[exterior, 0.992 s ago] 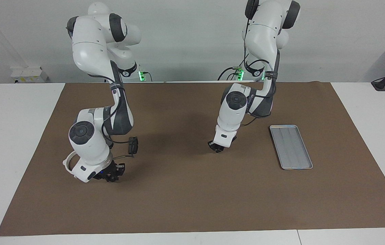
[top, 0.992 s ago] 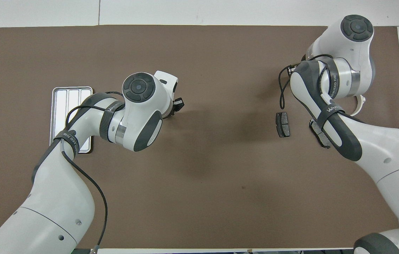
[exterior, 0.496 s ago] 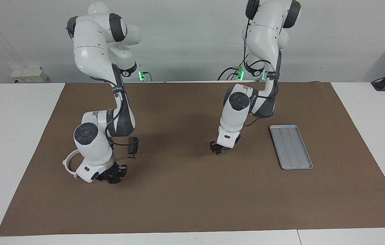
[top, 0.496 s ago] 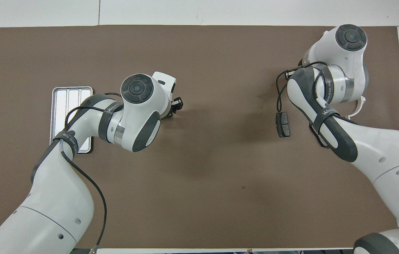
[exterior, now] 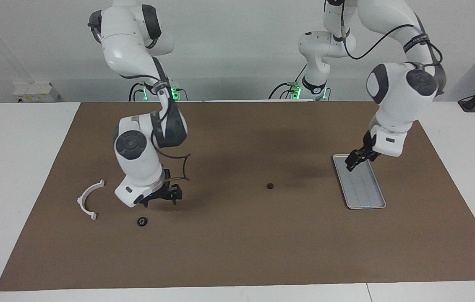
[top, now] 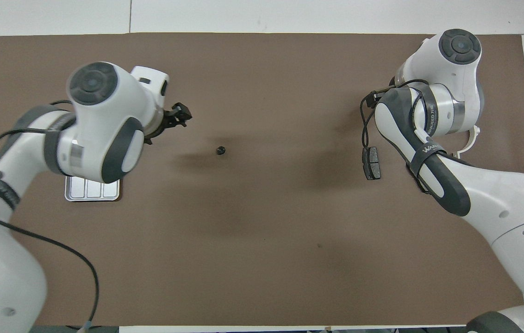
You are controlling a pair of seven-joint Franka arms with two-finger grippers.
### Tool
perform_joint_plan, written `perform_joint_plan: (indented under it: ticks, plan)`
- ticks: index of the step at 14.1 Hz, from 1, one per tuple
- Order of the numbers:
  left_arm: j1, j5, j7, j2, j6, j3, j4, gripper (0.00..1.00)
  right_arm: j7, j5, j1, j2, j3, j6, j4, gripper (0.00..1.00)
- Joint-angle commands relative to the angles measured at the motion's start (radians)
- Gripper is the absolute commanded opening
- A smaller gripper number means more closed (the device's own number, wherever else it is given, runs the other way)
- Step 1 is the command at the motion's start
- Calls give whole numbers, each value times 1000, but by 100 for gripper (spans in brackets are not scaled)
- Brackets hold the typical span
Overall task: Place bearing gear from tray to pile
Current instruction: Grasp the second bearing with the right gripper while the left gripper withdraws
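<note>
One small black bearing gear [exterior: 270,186] [top: 220,150] lies alone on the mat's middle. A second bearing gear [exterior: 142,221] lies in the pile, beside the white half-ring bracket [exterior: 88,198] [top: 469,139]. The pile's dark brake pad [top: 371,163] shows only from overhead. My right gripper [exterior: 160,198] hangs open and empty just above the mat over the pile. The silver ridged tray [exterior: 361,184] [top: 91,190] holds nothing I can see. Over its end farther from the robots hangs my left gripper [exterior: 354,160] [top: 179,114], raised, open and empty.
A brown mat [exterior: 237,251] covers most of the white table [exterior: 15,167]. The right arm's elbow and cable [top: 421,152] lie over part of the pile in the overhead view. The left arm covers most of the tray there.
Both grippers opened and let go of a gear. The left arm lifted and swung from the mat's middle to above the tray. The right gripper rose off the pile.
</note>
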Motion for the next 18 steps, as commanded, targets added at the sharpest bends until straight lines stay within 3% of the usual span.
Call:
perform_joint_plan:
  ticks: [1, 3, 6, 9, 18]
  plan:
    - [49, 7, 134, -77, -87, -13, -31, 100, 359, 27, 167, -3, -4, -33, 47, 100]
    - [85, 7, 179, -129, -136, -11, -38, 100, 527, 45, 272, 22, -4, -30, 86, 100]
    - [94, 7, 198, -152, -170, -11, -44, 100, 697, 39, 374, 163, -7, -43, 267, 100]
    - [92, 7, 202, -175, -183, -13, -58, 100, 725, 28, 437, 279, -29, -33, 384, 100]
    - [74, -1, 204, -201, -176, -13, -86, 100, 745, -8, 509, 398, -76, 24, 418, 100]
